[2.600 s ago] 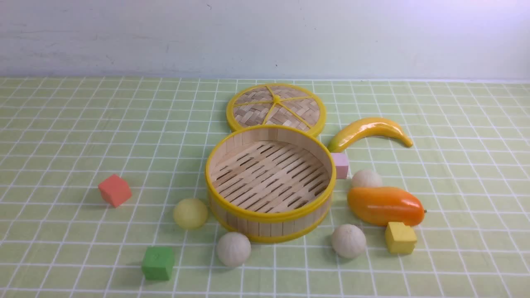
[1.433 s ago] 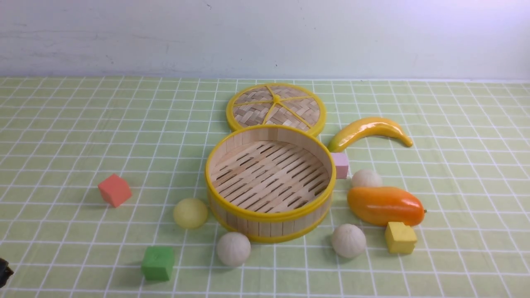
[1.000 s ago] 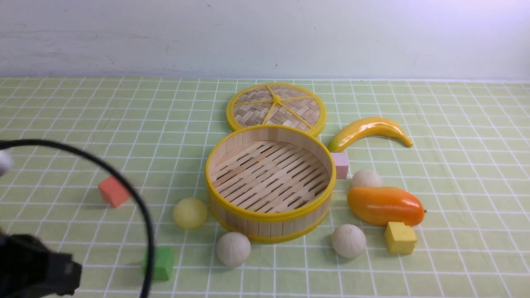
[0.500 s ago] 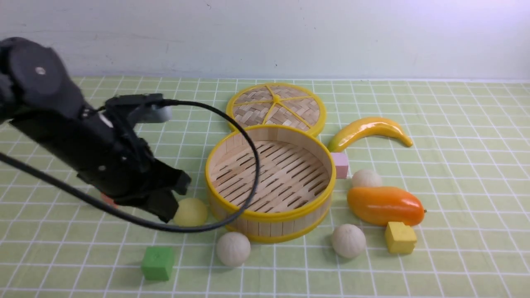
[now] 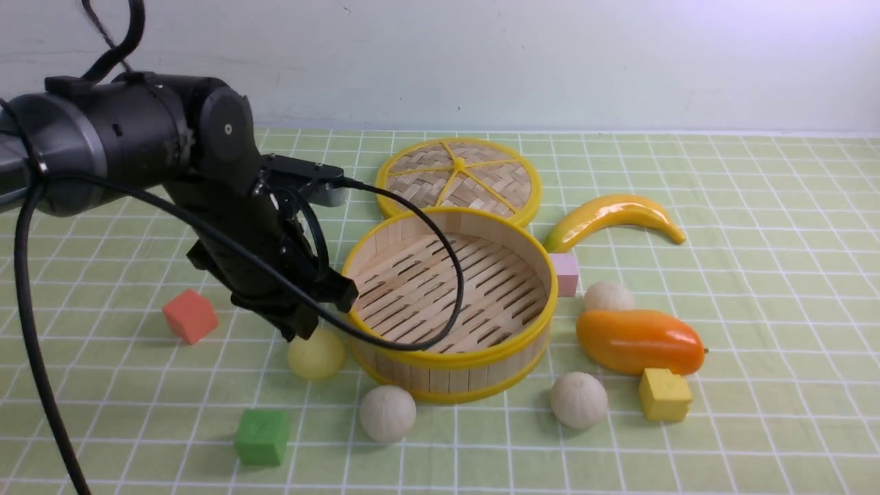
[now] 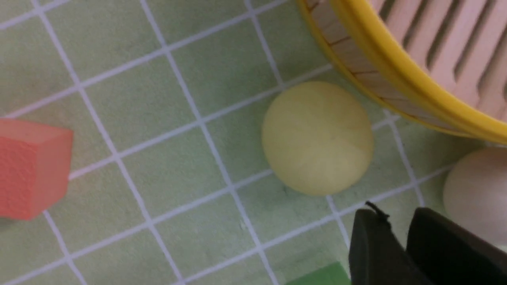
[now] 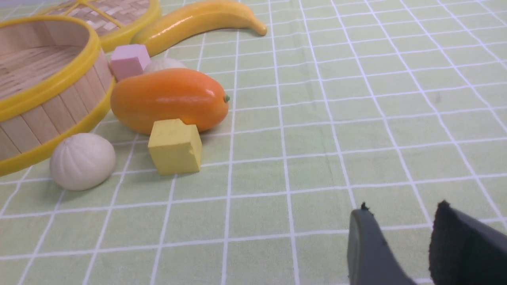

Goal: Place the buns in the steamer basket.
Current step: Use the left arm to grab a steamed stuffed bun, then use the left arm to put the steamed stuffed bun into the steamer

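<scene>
The pale yellow bun sits on the bench just beside the left wall of the steamer basket. My left pincer hangs right over that bun. Its jaws are parted by only a narrow slit and there is nothing between them.

The other three buns also lie on the bench outside the basket. One cream bun is at the basket's near-left edge. A second cream bun is at its near-right. A third cream bun is on the right, tucked behind the mango.

My right pincer shows only in its own wrist view. It is low over bare cloth, released, with a clear gap between its jaws, and it is well apart from the yellow cube.

That cube is just beside the near end of the mango. A pink cube sits against the basket's right wall. The woven lid lies flat behind the basket, with the banana to its right. On the left are a red cube and, nearer me, a green cube.
</scene>
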`<state>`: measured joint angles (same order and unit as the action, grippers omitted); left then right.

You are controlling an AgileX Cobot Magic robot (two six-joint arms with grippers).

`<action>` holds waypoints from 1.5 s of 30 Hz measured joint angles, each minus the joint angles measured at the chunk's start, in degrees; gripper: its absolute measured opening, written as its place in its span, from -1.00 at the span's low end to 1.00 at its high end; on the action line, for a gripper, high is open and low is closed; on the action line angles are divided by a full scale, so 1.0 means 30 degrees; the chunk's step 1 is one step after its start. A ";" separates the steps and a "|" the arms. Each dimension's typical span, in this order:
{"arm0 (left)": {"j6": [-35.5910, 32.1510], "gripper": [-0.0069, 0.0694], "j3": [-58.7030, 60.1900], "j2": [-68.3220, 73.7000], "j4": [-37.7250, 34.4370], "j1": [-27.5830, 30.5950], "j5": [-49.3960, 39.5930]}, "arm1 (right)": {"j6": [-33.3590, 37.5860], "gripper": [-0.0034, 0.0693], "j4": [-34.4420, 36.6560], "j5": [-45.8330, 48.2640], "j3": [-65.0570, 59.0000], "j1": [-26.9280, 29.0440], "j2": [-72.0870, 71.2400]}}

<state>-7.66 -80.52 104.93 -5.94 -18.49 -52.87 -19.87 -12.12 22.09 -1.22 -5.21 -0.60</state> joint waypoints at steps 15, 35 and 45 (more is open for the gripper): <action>-0.1422 -0.04 -0.0020 0.2061 -0.0513 0.0147 0.1848 | 0.0000 -0.24 0.0000 0.0000 0.0000 0.0000 0.0000; -0.0706 -0.85 -0.0020 0.0984 0.0102 0.0147 0.1825 | 0.0000 -0.24 0.0000 0.0000 0.0000 0.0000 0.0000; -0.0430 -0.85 -0.0855 -0.2574 0.0542 -0.2099 0.2128 | 0.0000 -0.24 0.0000 0.0000 0.0000 0.0000 0.0000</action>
<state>-8.96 -83.08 97.21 -4.31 -24.78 -46.49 -19.87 -12.12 22.09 -1.22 -5.21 -0.60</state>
